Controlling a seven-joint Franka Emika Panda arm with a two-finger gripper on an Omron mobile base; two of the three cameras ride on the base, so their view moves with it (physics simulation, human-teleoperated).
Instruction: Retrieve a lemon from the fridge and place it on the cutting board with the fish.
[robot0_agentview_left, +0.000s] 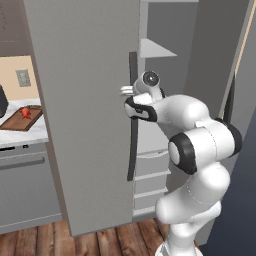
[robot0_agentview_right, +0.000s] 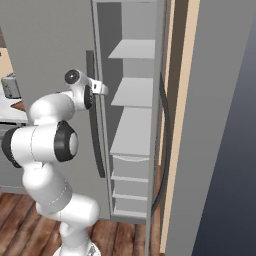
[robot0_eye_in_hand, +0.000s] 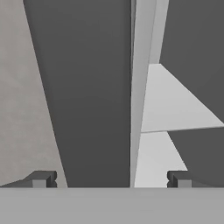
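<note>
No text, label, brand, number or sign can be read anywhere: the fridge doors, its shelves and the wall are all plain.

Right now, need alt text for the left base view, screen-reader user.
A white robot arm reaches its open gripper to the dark vertical handle of a grey fridge, whose right door stands open on grey shelves and drawers. At far left, a wooden cutting board on the counter carries a small red fish.

arm: glossy white rounded segments
joints: dark bands and round caps
fingertips: small, dark grey, blocky
</note>
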